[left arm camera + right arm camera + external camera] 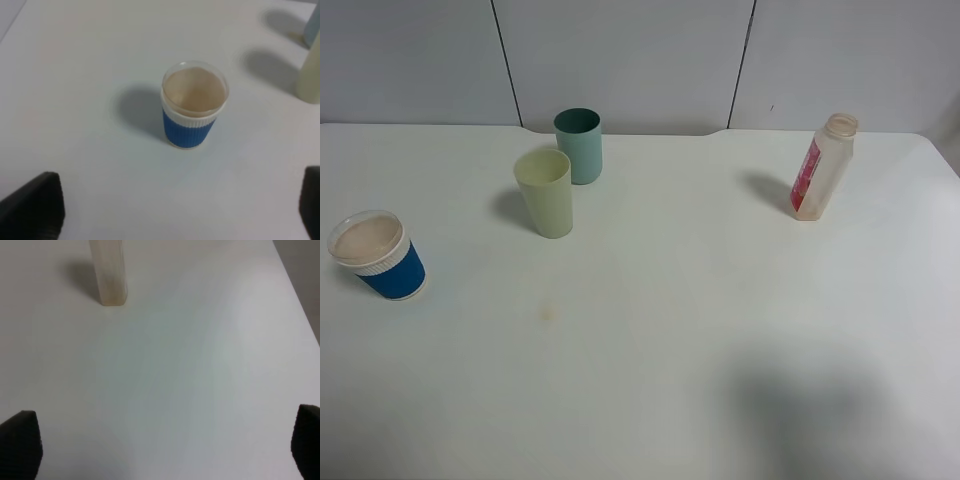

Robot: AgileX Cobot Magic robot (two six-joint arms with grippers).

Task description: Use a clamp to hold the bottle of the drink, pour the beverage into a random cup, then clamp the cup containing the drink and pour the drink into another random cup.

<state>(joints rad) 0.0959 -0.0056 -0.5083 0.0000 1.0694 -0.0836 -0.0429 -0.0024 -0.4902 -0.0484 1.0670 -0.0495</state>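
Both grippers, left (170,210) and right (165,445), are wide open and hold nothing. They hang over the table (670,330), well back from the things. The bottle (823,167) stands near the far right corner with no cap, ready to pour. The blue cup (382,260) by the left edge looks full, maybe. Green cup (546,193) and teal cup (579,145) stand close together near the far edge.

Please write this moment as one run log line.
stage: before grasp | left gripper: open, empty | right gripper: open, empty | bottle: upright, untouched
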